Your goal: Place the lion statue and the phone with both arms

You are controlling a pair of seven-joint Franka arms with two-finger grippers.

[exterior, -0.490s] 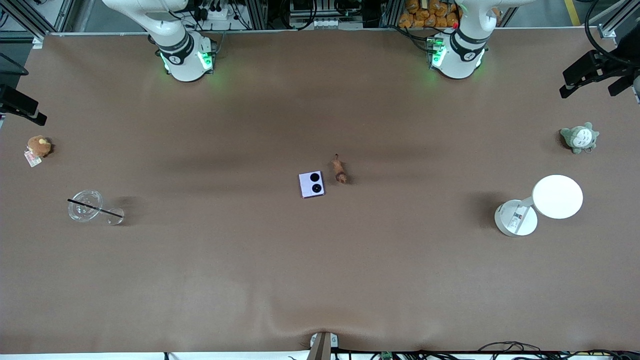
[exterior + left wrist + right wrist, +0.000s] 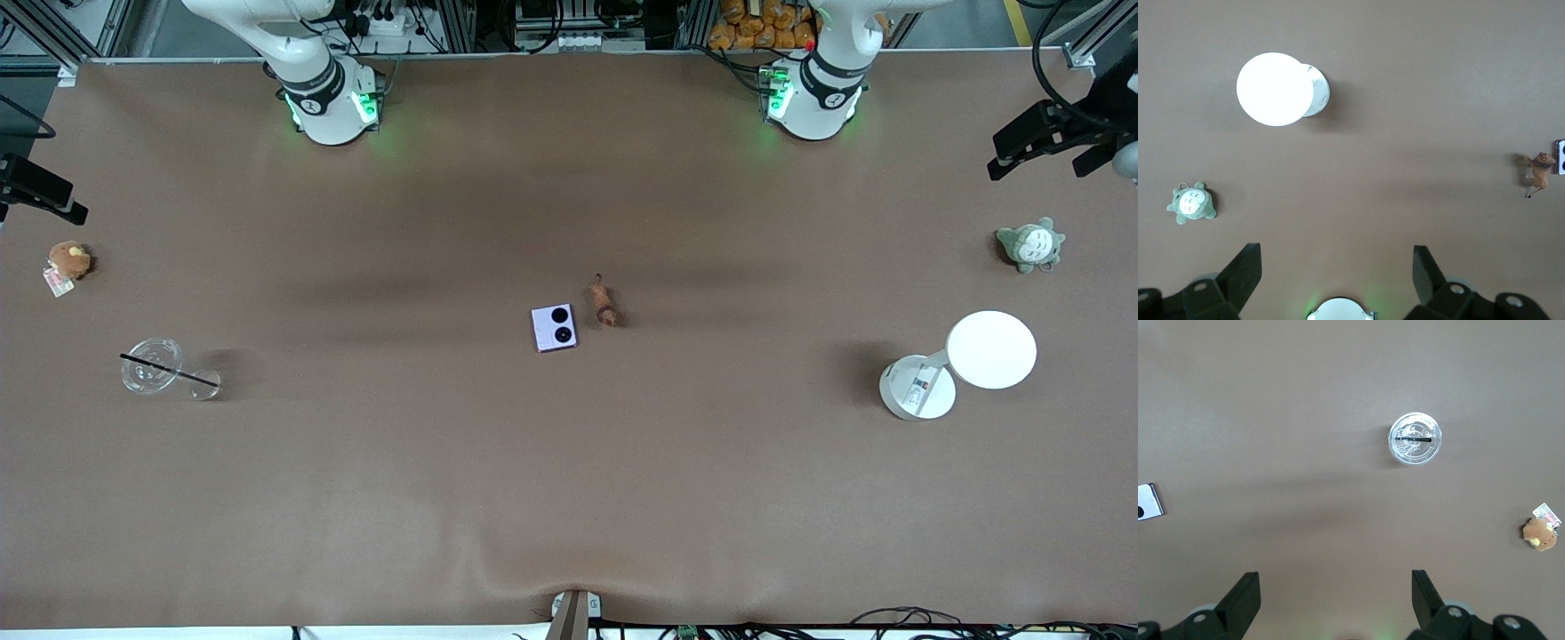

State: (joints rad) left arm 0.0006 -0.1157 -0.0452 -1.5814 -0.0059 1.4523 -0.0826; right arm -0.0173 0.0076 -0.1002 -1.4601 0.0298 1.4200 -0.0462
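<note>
The lavender phone (image 2: 554,327) lies flat at the table's middle, with the tiny reddish-brown lion statue (image 2: 605,302) beside it toward the left arm's end. Both also show at the edge of the left wrist view, the lion (image 2: 1538,173) and the phone (image 2: 1560,156). The phone's corner shows in the right wrist view (image 2: 1148,501). My left gripper (image 2: 1338,267) is open and empty, high over bare table near its base, at the front view's edge (image 2: 1038,167). My right gripper (image 2: 1335,587) is open and empty, high over its end, also at the front view's edge (image 2: 44,194).
A white round lamp-like stand (image 2: 991,349) lies near the left arm's end, with a grey-green plush (image 2: 1029,245) beside it. A clear cup with a black straw (image 2: 153,364) and a brown plush with a tag (image 2: 68,260) lie at the right arm's end.
Both grippers have shifted slightly at the edges of the front view. The lion statue and the phone have not moved.
</note>
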